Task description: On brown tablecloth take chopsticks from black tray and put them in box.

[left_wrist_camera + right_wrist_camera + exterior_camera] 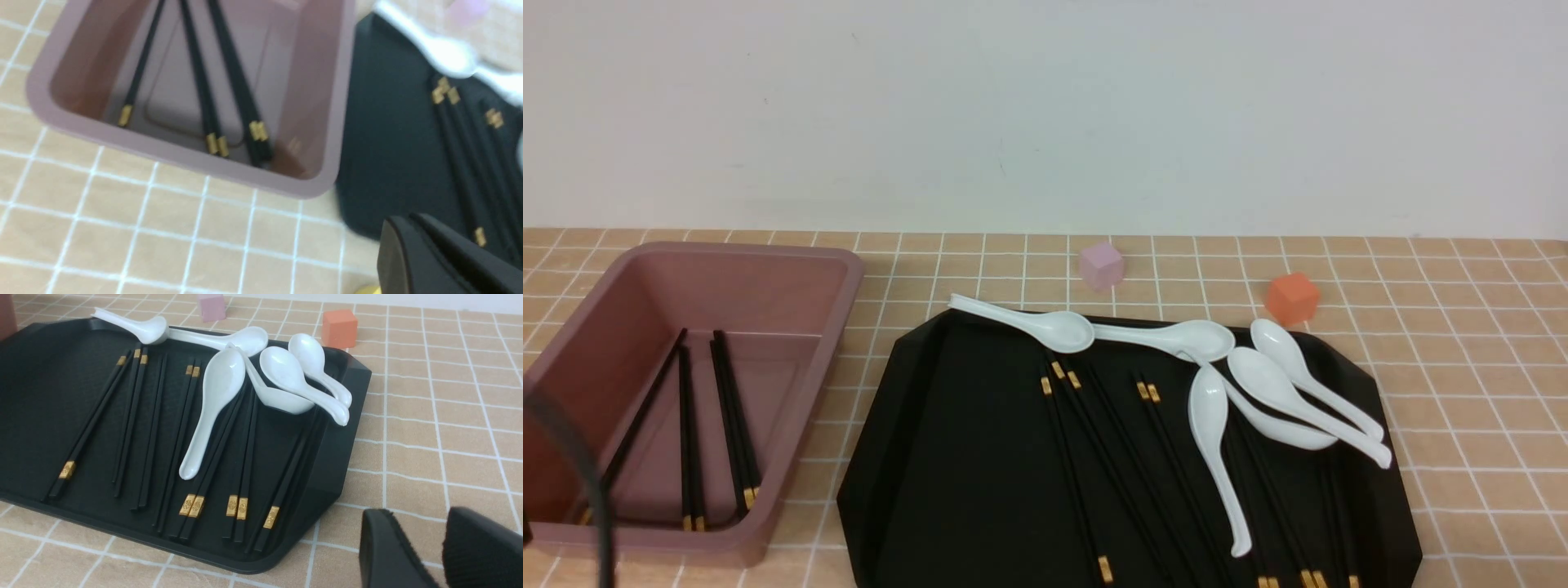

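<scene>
Bench is covered w/ a tan-orange grid-lined tablecloth [1462, 392]. A flat matte-black octagonal tray [964, 457] sits centre-right. A deep pink-brown plastic box [768, 298] sits at left, its near right corner just beside the tray's left edge, w/ a thin strip of cloth between. Thin black gold-banded chopsticks [245, 457]: a dozen or so lie lengthwise in the tray's middle & right part, five more in the box, one leaning on its left wall. Tray's left third is bare. White ceramic soup spoons [1209, 416] crowd the tray's far-right part, some lying over chopsticks, one handle poking past the far rim. Small pink cube [1101, 265] & orange cube [1291, 297] stand on cloth behind the tray. Right gripper [425, 526] hovers over bare cloth off the tray's near right corner, fingers apart, holding nothing. Left gripper [408, 228] is by the tray's near left corner; blurred & partly cut off, fingers shut
</scene>
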You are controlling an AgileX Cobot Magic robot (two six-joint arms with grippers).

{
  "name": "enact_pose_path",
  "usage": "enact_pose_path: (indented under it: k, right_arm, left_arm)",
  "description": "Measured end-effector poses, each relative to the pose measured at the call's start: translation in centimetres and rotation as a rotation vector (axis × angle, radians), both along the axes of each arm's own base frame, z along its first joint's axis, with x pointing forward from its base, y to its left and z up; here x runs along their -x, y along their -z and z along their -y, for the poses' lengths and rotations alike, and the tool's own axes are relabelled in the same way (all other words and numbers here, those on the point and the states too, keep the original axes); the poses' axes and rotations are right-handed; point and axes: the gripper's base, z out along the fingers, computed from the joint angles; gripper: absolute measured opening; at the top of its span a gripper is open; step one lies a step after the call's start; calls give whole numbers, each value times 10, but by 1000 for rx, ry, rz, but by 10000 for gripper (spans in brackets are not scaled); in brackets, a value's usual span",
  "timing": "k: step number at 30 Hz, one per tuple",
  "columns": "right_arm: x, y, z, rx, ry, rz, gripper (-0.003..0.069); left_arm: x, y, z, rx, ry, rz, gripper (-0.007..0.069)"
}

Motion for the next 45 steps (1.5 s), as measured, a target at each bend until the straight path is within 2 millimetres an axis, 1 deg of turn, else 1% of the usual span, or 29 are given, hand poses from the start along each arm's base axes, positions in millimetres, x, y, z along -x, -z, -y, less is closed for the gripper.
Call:
enact_pose_path:
  k: [3, 6, 9, 27, 29, 31, 35, 36, 38, 39, 40, 42, 45]
  right_arm:
    - [0, 0, 0, 0, 0, 0, 240]
    - [0, 0, 0, 0, 0, 0, 240]
    - [0, 0, 0, 0, 0, 0, 240]
    - [0, 0, 0, 0, 0, 0, 240]
    - [0, 0, 0, 0, 0, 0, 240]
    - [0, 0, 0, 0, 0, 0, 240]
    - [0, 0, 0, 0, 0, 0, 240]
    - [0, 0, 0, 0, 0, 0, 240]
    - [0, 0, 0, 0, 0, 0, 240]
    - [0, 0, 0, 0, 0, 0, 240]
    - [0, 0, 0, 0, 0, 0, 240]
    - [0, 0, 0, 0, 0, 0, 240]
    - [0, 0, 0, 0, 0, 0, 240]
  left_arm:
    - [13, 11, -1, 31, -5, 107, -13]
    - [18, 13, -1, 45, -10, 182, -13]
    - [21, 10, -2, 52, -13, 234, -13]
    - [20, 10, -2, 53, -14, 240, -12]
    - [20, 11, -2, 45, -15, 240, -12]
    - [20, 16, -3, 35, -20, 256, -12]
    - [26, 43, -6, 10, -32, 330, -9]
    - [28, 46, -6, 7, -33, 345, -9]
    - [31, 65, -7, -4, -37, 375, -8]
    - [31, 71, -8, -10, -37, 371, -8]
    - [30, 85, -8, -18, -38, 361, -5]
    - [28, 106, -8, -31, -36, 310, -3]
    - [26, 130, -8, -40, -34, 236, -1]
